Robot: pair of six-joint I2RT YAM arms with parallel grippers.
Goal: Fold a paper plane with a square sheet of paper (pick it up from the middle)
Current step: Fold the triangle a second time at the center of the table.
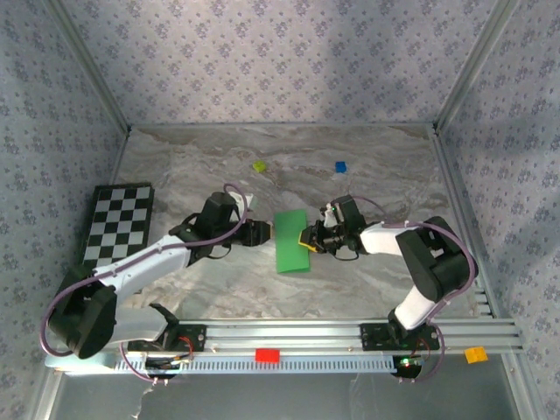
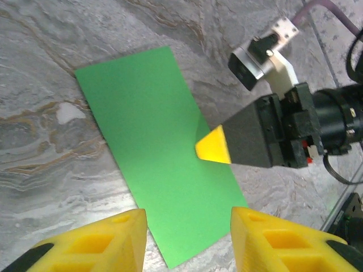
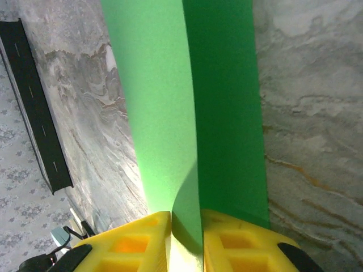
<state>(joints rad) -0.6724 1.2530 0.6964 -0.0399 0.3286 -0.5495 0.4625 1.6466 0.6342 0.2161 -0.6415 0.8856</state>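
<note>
The square sheet of paper [image 1: 290, 241] is bright green and lies mid-table as a narrow folded rectangle; no paper plane is in view. My right gripper [image 1: 307, 238] comes in from the right and is closing on the sheet's right edge. In the right wrist view one green layer [image 3: 164, 113] curls up and runs between the yellow fingers [image 3: 127, 243]. My left gripper [image 1: 265, 232] is at the sheet's left edge, open. In its wrist view the yellow fingers [image 2: 102, 243] stand wide apart above the sheet's near corner [image 2: 187, 226], touching nothing. The right fingertip [image 2: 212, 145] is above the paper.
A black-and-white checkerboard [image 1: 120, 223] lies at the left. A small yellow-green block [image 1: 259, 165] and a blue block [image 1: 340, 166] sit toward the back. A red block [image 1: 267, 355] and an orange block [image 1: 475, 354] sit by the front rail. Patterned walls enclose the marbled table.
</note>
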